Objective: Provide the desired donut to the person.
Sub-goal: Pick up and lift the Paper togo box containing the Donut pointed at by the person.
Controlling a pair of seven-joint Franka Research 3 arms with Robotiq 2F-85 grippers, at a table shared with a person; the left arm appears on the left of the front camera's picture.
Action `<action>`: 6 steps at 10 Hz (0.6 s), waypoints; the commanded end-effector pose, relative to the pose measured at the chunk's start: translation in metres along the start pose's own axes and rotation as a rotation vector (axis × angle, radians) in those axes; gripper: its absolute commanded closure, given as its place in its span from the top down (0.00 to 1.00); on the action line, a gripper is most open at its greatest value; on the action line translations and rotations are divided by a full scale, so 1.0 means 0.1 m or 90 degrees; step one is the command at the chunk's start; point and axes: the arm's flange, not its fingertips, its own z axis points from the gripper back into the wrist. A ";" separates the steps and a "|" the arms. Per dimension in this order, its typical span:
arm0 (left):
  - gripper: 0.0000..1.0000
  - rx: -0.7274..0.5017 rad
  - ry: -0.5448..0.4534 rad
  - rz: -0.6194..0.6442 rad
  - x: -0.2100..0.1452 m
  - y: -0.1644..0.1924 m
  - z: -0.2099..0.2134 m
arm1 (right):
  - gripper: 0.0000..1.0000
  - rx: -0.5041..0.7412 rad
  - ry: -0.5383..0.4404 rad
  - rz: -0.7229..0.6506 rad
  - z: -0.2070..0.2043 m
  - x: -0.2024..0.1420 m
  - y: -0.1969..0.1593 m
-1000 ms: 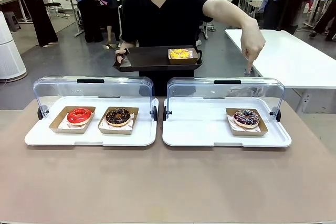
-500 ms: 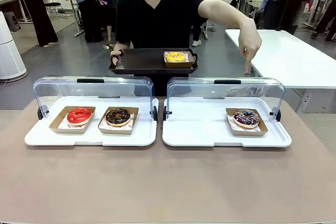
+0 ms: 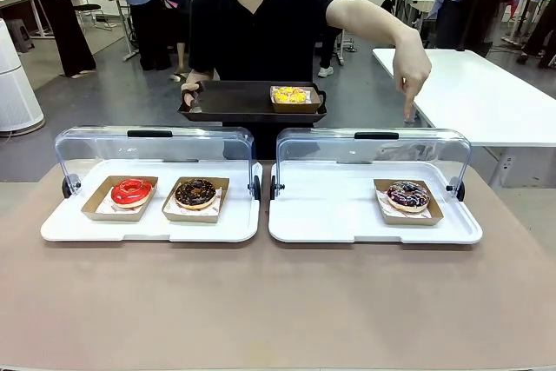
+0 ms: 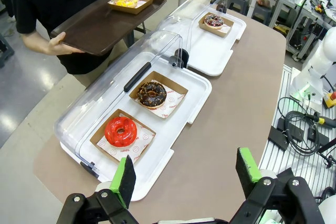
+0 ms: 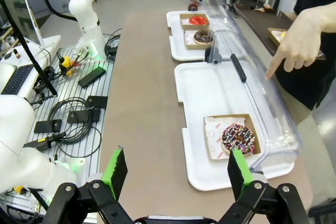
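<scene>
Fingers (image 5: pixel 116 174) of right gripper (image 5: pixel 177 167) spread wide, empty; left gripper (image 4: pixel 186 169) likewise. Both well short of right display case (image 3: pixel 330 228). Sprinkled donut (image 3: pixel 407 195) at case's right end; person's hand (image 3: pixel 413 67) points down above it, likely marking choice. Brown tray (image 3: pixel 234 102) held beyond case, ready to receive.

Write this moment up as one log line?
person: pointing down over sprinkled donut | brown tray: held by person, yellow donut aboard | left tool: open | right tool: open
</scene>
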 end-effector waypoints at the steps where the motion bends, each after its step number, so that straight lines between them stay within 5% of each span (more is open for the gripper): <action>1: 1.00 -0.004 -0.004 0.000 0.01 -0.01 0.00 | 1.00 0.000 0.000 0.000 0.00 0.00 0.00; 6: 1.00 -0.004 -0.004 0.000 0.01 -0.01 0.00 | 1.00 0.068 0.326 0.196 -1.42 1.04 0.59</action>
